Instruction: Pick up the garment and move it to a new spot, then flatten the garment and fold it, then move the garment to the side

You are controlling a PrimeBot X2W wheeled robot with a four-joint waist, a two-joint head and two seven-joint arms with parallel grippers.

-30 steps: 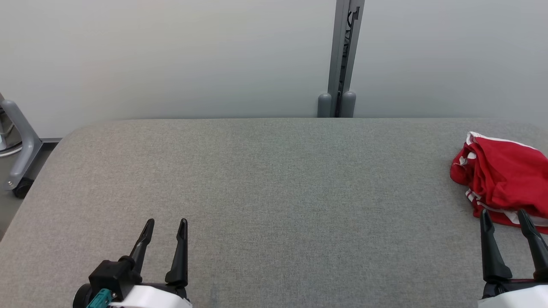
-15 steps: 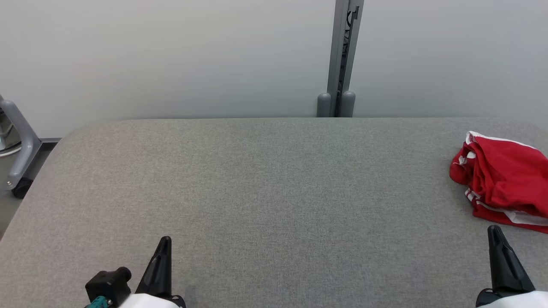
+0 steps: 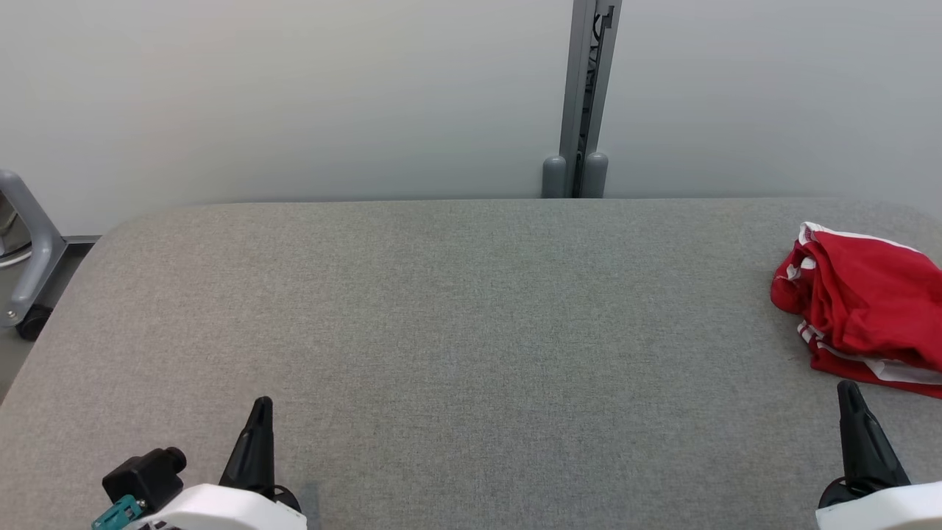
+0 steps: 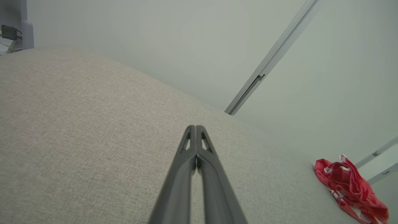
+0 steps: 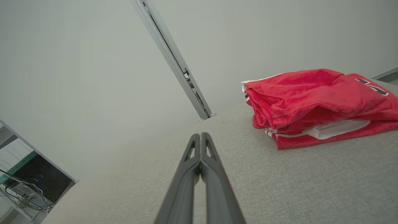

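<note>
Head view: you've got the red garment [image 3: 861,309] bunched in a loose fold at the far-R edge of the grey fabric desk [image 3: 471,331], white trim [image 3: 890,370] along its near hem, partly cut off by the frame. L claw [image 3: 260,406] sits lower L over the desk, fingers pressed together into one dark spike, nothing in it. R claw [image 3: 848,390] sits lower R, likewise pinched together & empty, tip just short of the garment's near hem, not touching. Behind the desk there's a pale wall [image 3: 294,96] w/ a grey vertical post [image 3: 585,96]; a grey wheeled frame leg [image 3: 29,250] stands off the desk's L side. L wrist view: L claw [image 4: 195,127] fingers meet at the tips above bare desk fabric; garment [image 4: 351,183] lies well away, lower R of that view, by the desk edge. R wrist view: R claw [image 5: 200,136] fingers are together at the tips; garment [image 5: 311,99] sits near, up & to the R of them, apart from them. You see stacked red layers, a white panel [image 5: 335,129] between the lower ones, and dark lettering [image 5: 377,90] on top.
</note>
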